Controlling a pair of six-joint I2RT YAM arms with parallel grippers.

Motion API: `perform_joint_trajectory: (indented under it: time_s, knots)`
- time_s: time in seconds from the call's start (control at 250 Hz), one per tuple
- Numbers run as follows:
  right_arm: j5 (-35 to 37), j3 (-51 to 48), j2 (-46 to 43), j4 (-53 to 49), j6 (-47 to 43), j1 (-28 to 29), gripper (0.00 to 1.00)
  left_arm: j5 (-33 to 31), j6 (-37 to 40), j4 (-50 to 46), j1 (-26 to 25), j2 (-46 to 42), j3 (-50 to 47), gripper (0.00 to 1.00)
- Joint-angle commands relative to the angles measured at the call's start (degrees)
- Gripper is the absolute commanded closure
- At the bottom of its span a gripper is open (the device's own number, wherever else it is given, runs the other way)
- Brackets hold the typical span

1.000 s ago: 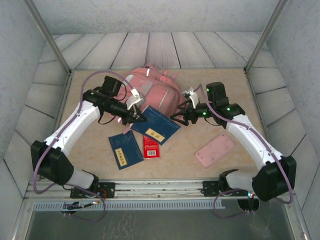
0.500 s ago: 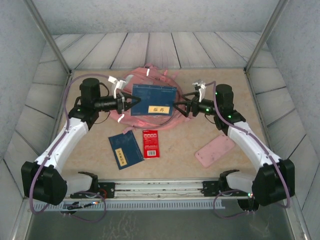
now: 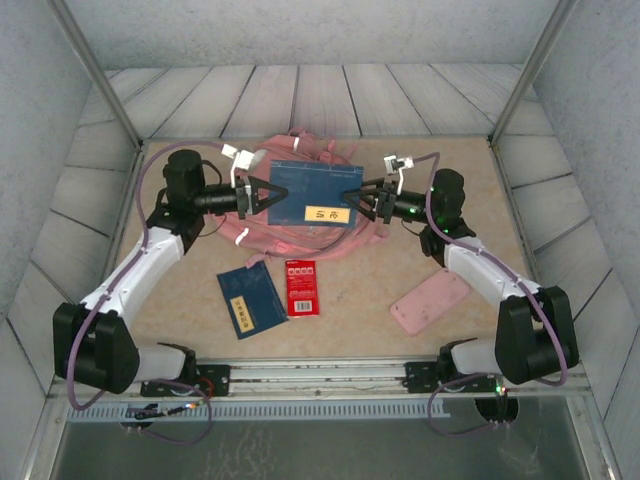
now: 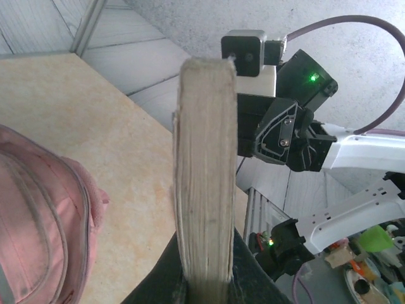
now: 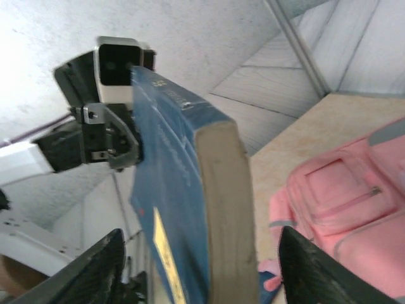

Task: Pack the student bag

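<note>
Two of my grippers meet at a large blue book point(image 3: 310, 195) lifted above the pink student bag point(image 3: 290, 240).
My left gripper point(image 3: 262, 197) is clamped on one short edge. My right gripper point(image 3: 362, 200) straddles the opposite edge, its fingers point(image 5: 104, 266) spread wider than the pages and not pinching. The bag lies on the table beneath. I judge that I should keep the book level, then tip it edge-first toward the bag's opening, which I cannot locate.
</note>
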Motion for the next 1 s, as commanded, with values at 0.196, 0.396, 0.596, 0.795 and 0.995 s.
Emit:
perform_joint_trajectory:
  time_s: [0.196, 0.396, 0.596, 0.795, 0.995]
  knots:
    - [-4.9, -0.3, 0.9, 9.4, 6.0, 0.2, 0.72, 3.1, -1.0, 4.4, 0.3, 2.8, 4.5, 1.0]
    - [-2.9, -1.4, -0.9, 7.7, 5.0, 0.0, 0.96, 1.9, 0.9, 2.8, 0.3, 5.4, 6.2, 0.97]
    - [5.4, -0.1, -5.9, -9.7, -2.7, -3.3, 1.0, -12.2, 15.2, -13.3, -0.3, 5.2, 7.7, 0.64]
    - [27.2, 7.6, -13.3, -42.1, -17.8, -5.9, 1.0, -30.6, 23.1, -21.2, -4.4, 5.9, 8.5, 0.58]
    - [53.4, 13.7, -18.3, -61.2, -23.3, -6.1, 1.0, -44.9, 26.1, -24.4, -13.9, 12.2, 13.2, 0.61]
